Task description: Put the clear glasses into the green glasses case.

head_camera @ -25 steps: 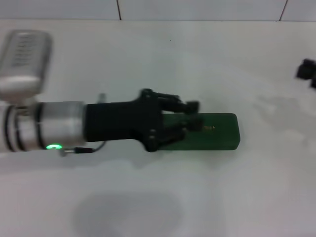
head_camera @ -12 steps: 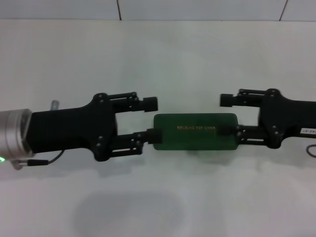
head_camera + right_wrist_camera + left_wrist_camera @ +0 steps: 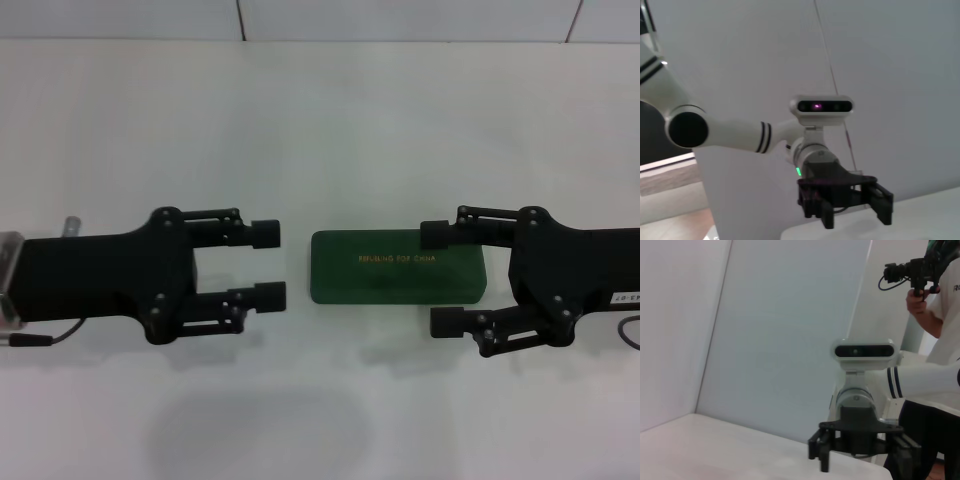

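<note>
The green glasses case point(image 3: 397, 268) lies shut on the white table, gold lettering up. My left gripper point(image 3: 268, 265) stands open just left of the case's left end, a small gap away. My right gripper point(image 3: 440, 278) is open at the case's right end, one finger over the far edge and the other in front of the near edge. The clear glasses are out of view. The left wrist view shows the right gripper point(image 3: 862, 466) farther off. The right wrist view shows the left gripper point(image 3: 855, 217) the same way.
A white table point(image 3: 320, 120) spreads around the case up to a tiled wall behind. In the left wrist view a person point(image 3: 940, 315) holding a camera rig stands behind the right arm.
One second ago the left gripper lay over the case. Half a second ago both grippers hovered above the case's ends. Now the left has drawn back to the left and the right has shifted nearer.
</note>
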Controlling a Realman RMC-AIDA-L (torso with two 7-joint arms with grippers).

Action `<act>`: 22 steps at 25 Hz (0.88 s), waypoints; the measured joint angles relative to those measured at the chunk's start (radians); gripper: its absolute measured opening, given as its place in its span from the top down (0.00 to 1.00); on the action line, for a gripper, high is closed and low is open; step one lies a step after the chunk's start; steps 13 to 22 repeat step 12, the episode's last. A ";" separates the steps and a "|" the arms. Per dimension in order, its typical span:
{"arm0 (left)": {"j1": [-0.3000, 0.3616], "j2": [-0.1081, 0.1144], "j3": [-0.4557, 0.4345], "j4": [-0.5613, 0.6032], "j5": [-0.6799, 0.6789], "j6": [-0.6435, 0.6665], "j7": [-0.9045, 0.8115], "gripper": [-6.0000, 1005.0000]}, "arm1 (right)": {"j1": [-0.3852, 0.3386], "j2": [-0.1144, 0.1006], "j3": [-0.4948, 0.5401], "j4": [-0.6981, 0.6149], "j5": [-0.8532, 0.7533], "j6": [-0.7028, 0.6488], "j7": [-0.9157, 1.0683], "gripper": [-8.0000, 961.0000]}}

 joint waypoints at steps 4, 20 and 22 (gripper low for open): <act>0.004 -0.005 -0.040 0.000 0.018 0.025 -0.001 0.35 | -0.002 0.000 0.000 0.004 0.002 -0.002 -0.001 0.10; -0.022 -0.008 -0.047 0.001 0.041 0.039 -0.064 0.35 | 0.001 0.002 -0.014 0.011 0.000 0.002 -0.005 0.09; -0.022 -0.008 -0.047 0.001 0.041 0.039 -0.064 0.35 | 0.001 0.002 -0.014 0.011 0.000 0.002 -0.005 0.09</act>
